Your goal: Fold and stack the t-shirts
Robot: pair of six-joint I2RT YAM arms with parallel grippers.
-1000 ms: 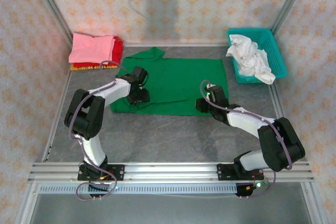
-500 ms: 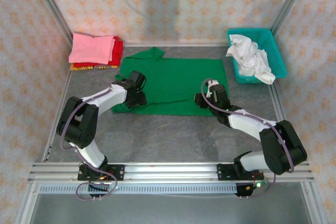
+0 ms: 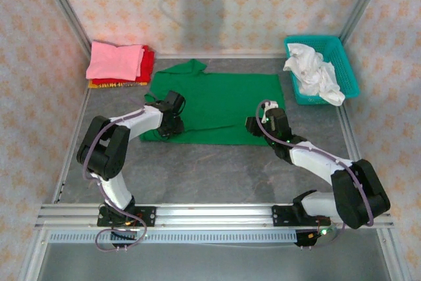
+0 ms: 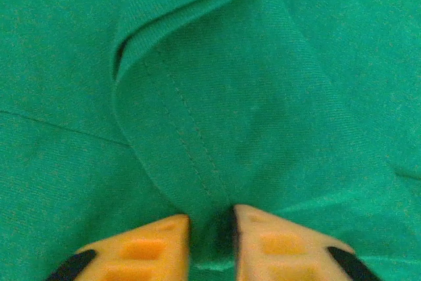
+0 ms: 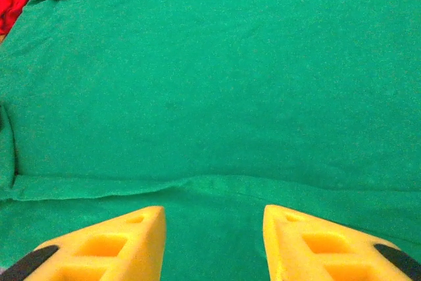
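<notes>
Here, the green t-shirt (image 3: 223,106) is spread flat at the middle of the grey surface (image 3: 210,169). A raised fold of its cloth is between the fingers of the still closing left claw (image 4: 209,225), not yet firmly pinched. The right claw (image 5: 212,218) is held moderately wide over the near hem, gripping nothing.

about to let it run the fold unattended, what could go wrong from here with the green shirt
1. The left tool is closing on only a thin hemmed ridge of the green t-shirt, so the cloth may slip free on lifting.
2. The right tool stands open over flat cloth, gripping nothing. If the left side lifts alone, the fold would likely come out crooked.
</notes>
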